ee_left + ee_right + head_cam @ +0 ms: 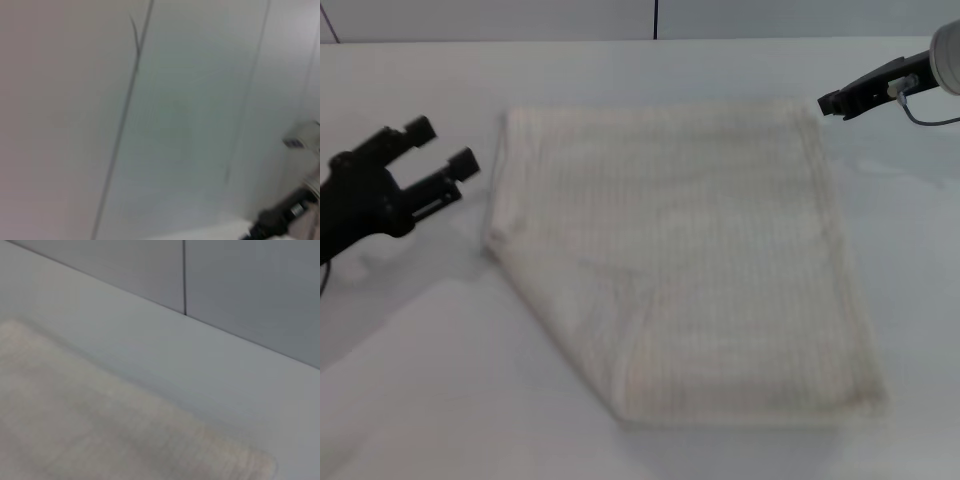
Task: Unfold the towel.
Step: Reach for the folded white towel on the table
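While the towel lies flat on the desk, the left pincer hovers beside it, fingers apart; whether the right pincer at its far corner is apart or together, I cannot tell.

- The towel is laid flat on the table, in the middle of it.
- The left gripper is placed to the left of the towel, just beside its left edge and apart from it.
- The right gripper is found at the towel's far right corner; contact cannot be told.
- A wall is seen behind the table's far edge.
- In the right wrist view, the towel is shown on the table, before the wall.
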Controlling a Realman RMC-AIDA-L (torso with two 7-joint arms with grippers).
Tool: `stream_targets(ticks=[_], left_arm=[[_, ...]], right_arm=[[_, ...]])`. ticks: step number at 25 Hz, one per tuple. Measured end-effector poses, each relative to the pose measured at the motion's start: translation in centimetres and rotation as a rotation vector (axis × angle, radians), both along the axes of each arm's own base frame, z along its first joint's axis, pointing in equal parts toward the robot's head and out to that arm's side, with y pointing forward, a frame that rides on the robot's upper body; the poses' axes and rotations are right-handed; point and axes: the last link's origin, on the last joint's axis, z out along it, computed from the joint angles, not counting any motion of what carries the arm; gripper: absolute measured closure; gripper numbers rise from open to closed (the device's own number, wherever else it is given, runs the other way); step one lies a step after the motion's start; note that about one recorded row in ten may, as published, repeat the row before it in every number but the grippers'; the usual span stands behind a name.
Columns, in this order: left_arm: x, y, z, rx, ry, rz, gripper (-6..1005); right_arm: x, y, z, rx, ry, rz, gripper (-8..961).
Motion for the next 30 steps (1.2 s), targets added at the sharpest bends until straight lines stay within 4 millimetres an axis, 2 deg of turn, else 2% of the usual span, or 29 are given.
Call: stream_targets(ticks=[4,7,9,13,16,20,30], left_arm=[[1.1,0.8,-1.1,-0.157,0.081,-0.026,217],[1.1,0.8,-1.1,-0.157,0.081,-0.026,217],[1.7,1.8,-3.4,-0.247,0.154,-0.011,217],[1.8,1.9,-3.8,-0.26,0.167,-0.007,217],[2.5,2.2,-4.9,-0.295,0.172,-0.019,217],[2.8,2.2,-5.1,-0.308,0.172,-0.033,217],[4.4,1.7,-7.0,-0.406,0.201,-0.122,216]], right_arm=[[0.2,0.0,-0.1,0.011,-0.002,-0.003,955],[0.3,0.0,-0.4,0.017,-0.004,-0.003,955],[0.3,0.0,-1.0,0.033,-0.002,-0.003,956],[0.2,0.0,-1.9,0.048,0.007,-0.002,956],[0.2,-0.1,-2.8,0.058,0.008,-0.004,956],[0.4,-0.1,-3.6,0.083,0.01,-0.009,956],[-0.1,0.1,-4.3,0.099,0.016,-0.008,956]])
